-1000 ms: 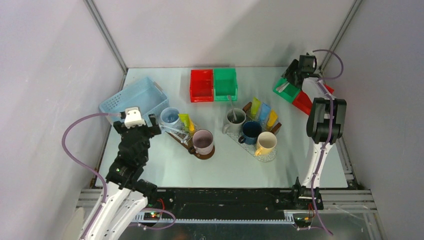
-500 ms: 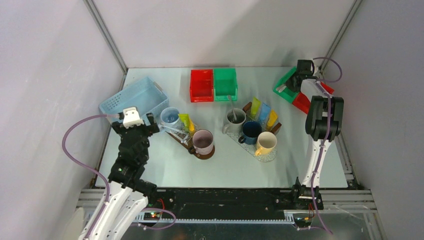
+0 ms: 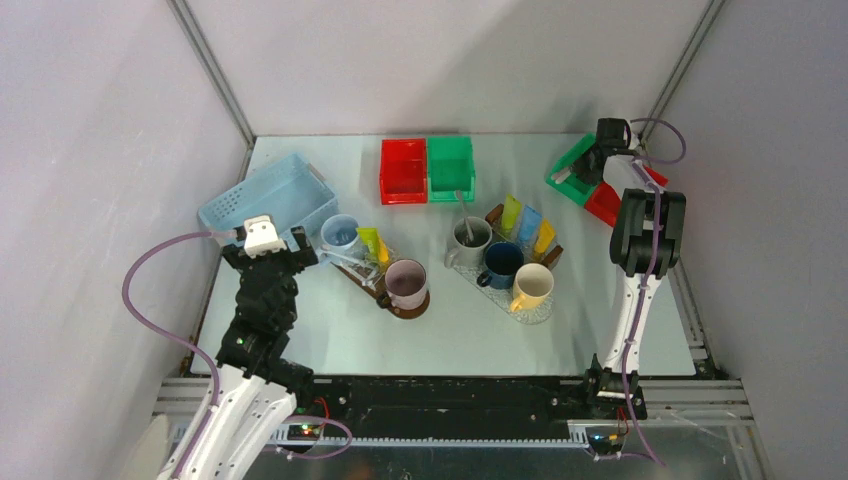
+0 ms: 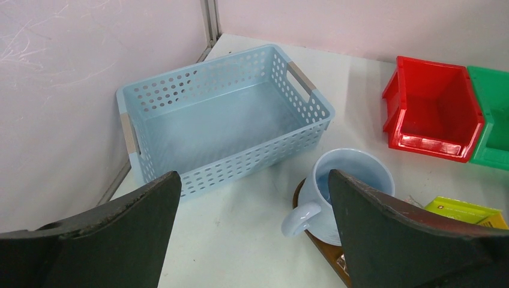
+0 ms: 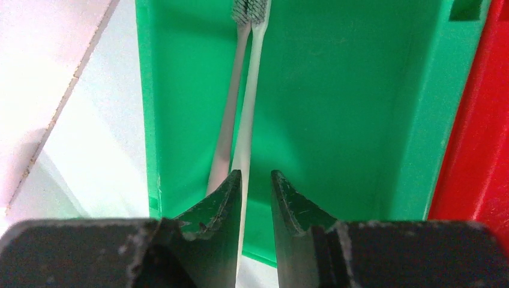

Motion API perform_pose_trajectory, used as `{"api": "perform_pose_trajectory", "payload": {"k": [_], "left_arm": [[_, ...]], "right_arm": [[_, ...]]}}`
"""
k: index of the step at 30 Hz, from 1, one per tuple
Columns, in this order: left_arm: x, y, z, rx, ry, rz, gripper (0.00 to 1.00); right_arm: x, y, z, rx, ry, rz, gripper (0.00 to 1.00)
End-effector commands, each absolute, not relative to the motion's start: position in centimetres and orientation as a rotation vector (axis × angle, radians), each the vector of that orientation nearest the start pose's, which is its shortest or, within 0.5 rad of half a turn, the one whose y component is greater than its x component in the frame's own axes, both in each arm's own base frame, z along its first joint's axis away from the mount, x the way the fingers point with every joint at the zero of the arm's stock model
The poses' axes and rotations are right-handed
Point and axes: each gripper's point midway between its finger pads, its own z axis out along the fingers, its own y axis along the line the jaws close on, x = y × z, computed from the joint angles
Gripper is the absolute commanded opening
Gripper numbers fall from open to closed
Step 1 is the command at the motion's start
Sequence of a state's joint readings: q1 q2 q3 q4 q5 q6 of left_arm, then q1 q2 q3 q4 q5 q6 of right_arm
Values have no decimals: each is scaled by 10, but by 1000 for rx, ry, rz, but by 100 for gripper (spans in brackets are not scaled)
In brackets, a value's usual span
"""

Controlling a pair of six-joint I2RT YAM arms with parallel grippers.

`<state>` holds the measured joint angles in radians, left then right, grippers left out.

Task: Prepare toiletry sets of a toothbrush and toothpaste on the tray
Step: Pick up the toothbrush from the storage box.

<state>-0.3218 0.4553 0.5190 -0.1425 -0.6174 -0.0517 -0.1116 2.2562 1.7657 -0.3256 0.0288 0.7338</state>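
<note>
The pale matte table (image 3: 560,340) is hemmed by plain walls at left, back and right, and its widest bare stretch is the lower middle of the top view, in front of the trays. At upper left a light blue plastic basket (image 3: 265,195), perforated with round holes, sits tight to the left wall. Two glossy, boxy bins, red bin (image 3: 403,170) and green bin (image 3: 451,168), touch side by side at the back centre. At upper right a second green bin (image 5: 336,90) lies against a second red bin (image 5: 480,120) in the corner, with little room beside the wall.

The left gripper (image 4: 252,180) hangs with fingers spread wide and holds nothing, near the basket's front edge and a rounded pale blue mug (image 4: 345,189).

A dark left tray (image 3: 372,285) carries a soft yellow tube (image 3: 372,242). A clear right tray (image 3: 540,305) carries ceramic mugs and flat tubes in a row: lime green tube (image 3: 511,212), light blue tube (image 3: 528,222) and yellow tube (image 3: 544,236).

In the right wrist view two slim toothbrushes lie along the second green bin's left wall, a white toothbrush (image 5: 252,90) and a pinkish toothbrush (image 5: 231,102), their bristle heads at top. The right gripper (image 5: 255,180) has its fingers narrow, straddling the white handle; I cannot tell whether they pinch it.
</note>
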Motion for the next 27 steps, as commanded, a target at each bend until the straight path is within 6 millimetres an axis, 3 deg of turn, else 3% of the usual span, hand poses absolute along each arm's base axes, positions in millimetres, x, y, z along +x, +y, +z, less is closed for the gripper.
{"api": "perform_pose_trajectory", "payload": {"k": [1,8,19,27], "left_arm": [[258,21,252,-257,1592,217,99],[258,21,250,-255,1597,215,99],[259,20,249,-254,1600,212,99],[259,20,249,-252,1599,209,99]], "right_arm": [[588,-39,50,1038,2186,319,27],[589,-36,46,1085,2165,397,36],[594,-34,51,1123,2113,509,40],[577,-42,34,1142,2175,403,35]]}}
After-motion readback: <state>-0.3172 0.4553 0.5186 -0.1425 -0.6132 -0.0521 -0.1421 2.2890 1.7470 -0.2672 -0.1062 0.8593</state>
